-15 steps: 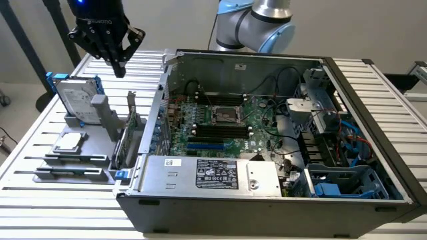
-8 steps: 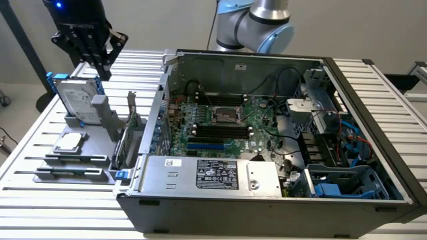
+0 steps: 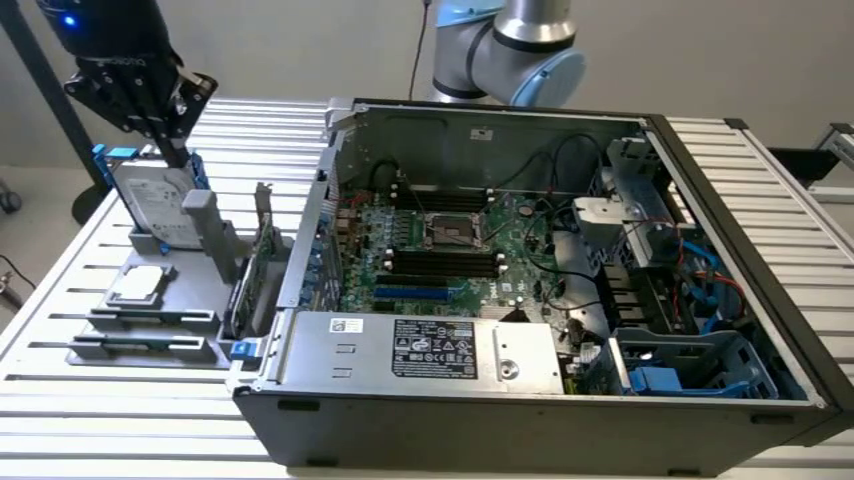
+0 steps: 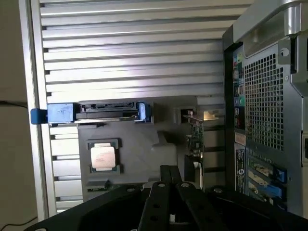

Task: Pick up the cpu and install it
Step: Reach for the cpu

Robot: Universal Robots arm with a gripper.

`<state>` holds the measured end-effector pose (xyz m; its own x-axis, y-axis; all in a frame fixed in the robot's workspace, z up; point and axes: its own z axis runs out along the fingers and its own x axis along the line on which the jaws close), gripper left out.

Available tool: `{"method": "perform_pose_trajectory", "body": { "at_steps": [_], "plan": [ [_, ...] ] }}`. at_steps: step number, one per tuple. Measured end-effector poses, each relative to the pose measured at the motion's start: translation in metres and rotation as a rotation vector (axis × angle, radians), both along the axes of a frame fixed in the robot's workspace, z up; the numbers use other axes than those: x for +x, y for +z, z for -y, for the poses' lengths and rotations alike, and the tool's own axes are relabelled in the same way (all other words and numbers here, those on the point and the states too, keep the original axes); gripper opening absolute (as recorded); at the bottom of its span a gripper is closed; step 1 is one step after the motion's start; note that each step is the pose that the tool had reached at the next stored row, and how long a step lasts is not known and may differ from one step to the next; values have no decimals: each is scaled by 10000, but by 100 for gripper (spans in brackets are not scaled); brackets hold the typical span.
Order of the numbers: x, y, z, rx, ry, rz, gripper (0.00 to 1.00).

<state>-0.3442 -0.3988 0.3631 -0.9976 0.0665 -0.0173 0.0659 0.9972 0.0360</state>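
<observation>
Fingers of the black gripper are pressed together with nothing between them. The gripper hangs just over the silver hard drive in a blue bracket, which stands on edge in a grey plastic fixture tray on the slatted aluminium table. The cpu, a small flat square chip with a silver-grey metal top, lies flat in a recess of that tray, near the drive and apart from the gripper.

The exterior view takes in the inside of the open black computer case: a green motherboard, a black square socket frame and a silver power supply. The power supply bears a black-and-white label whose print is too small to read.

The wrist view looks past the gripper onto the cpu, whose lid print cannot be read. It also shows the drive's edge, a green expansion card standing in the tray, and the case's perforated rear panel with blue ports
</observation>
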Motion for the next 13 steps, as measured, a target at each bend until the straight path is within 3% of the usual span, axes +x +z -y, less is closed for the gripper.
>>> {"method": "perform_pose_trajectory", "body": {
  "at_steps": [13],
  "plan": [
    [-593, -140, 0, -80, 4, 1, 11]
  ]
}}
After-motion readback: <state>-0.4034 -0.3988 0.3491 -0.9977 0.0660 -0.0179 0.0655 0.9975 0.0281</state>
